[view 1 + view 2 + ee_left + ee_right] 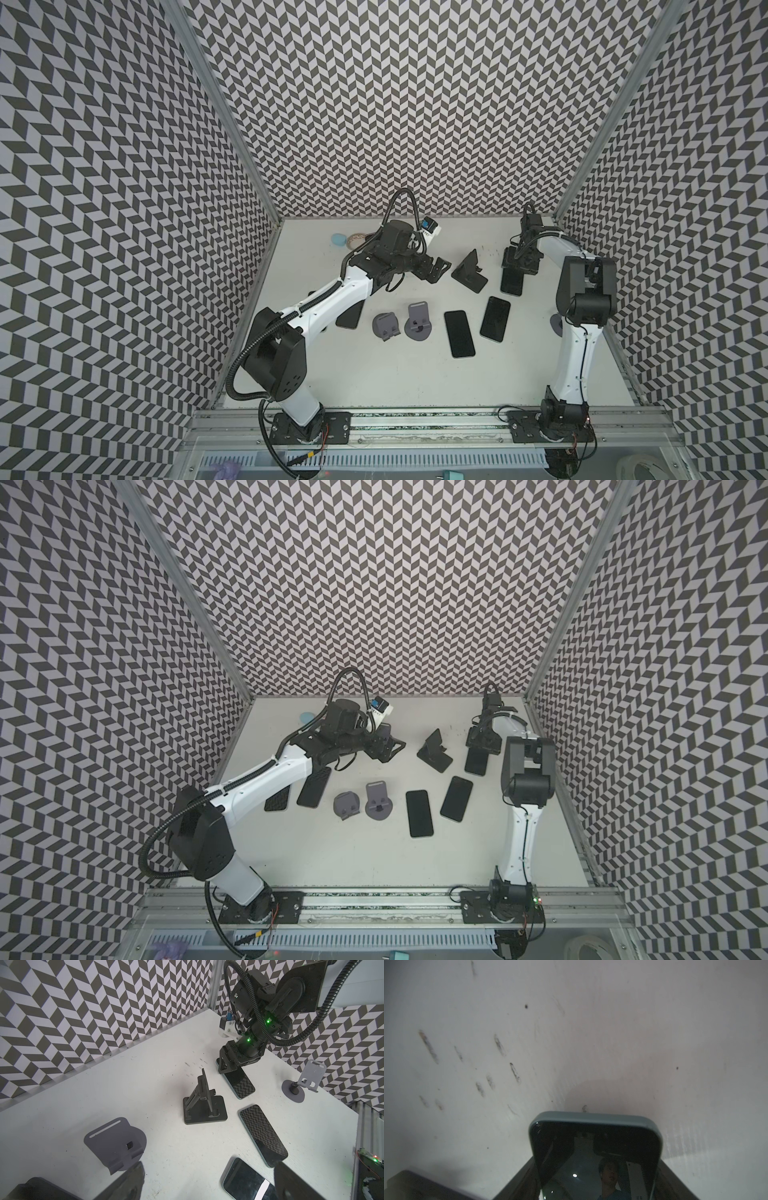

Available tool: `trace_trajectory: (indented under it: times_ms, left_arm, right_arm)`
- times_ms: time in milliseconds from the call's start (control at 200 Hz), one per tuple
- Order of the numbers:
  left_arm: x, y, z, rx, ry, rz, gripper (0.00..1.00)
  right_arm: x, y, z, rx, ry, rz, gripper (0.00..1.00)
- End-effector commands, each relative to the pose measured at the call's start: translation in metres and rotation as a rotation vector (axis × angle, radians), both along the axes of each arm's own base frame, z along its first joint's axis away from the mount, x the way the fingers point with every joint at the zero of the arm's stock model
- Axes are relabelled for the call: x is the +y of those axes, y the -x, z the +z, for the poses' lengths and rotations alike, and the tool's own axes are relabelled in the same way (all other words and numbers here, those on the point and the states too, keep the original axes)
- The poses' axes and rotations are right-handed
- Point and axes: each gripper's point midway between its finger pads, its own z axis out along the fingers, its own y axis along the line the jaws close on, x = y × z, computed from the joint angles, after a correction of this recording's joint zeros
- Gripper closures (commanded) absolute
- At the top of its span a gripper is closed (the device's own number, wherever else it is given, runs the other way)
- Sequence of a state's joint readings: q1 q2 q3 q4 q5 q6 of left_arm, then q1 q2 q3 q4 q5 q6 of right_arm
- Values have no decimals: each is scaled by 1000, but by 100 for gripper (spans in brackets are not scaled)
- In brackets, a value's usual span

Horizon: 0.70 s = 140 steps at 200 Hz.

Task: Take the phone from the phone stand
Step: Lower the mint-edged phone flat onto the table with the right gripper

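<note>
The black phone stand [469,271] [434,750] [202,1105] stands empty at the back middle of the table. To its right a dark phone [511,283] [476,763] [241,1083] in a blue-grey case lies low on the table. My right gripper [519,266] [482,742] [226,1064] is shut on its far end. In the right wrist view the phone [596,1140] sits between the fingers of that gripper [596,1178]. My left gripper [438,269] [392,746] [209,1186] hovers open left of the stand, holding nothing.
Two grey stands [384,327] [417,322] sit mid-table, and a third [299,1082] is by the right wall. Two phones [459,333] [495,318] lie flat beside them. Another phone [349,319] lies under the left arm. A blue object [338,240] is at the back left.
</note>
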State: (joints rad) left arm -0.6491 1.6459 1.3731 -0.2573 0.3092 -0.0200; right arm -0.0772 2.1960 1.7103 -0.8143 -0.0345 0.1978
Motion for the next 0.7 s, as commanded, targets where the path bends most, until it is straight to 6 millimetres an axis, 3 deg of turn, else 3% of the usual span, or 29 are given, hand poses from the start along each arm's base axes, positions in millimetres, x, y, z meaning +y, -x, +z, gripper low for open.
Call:
trace_trajectory:
  times_ms: [0,696]
  left_arm:
    - [-2,-1,1,7,7,-9,3]
    - [-1,-3,3,-2,7,-5,3]
  right_arm:
    - [-6,-6,-7,-1,18,9,62]
    - [-7,-4,-18,24,19,7,60]
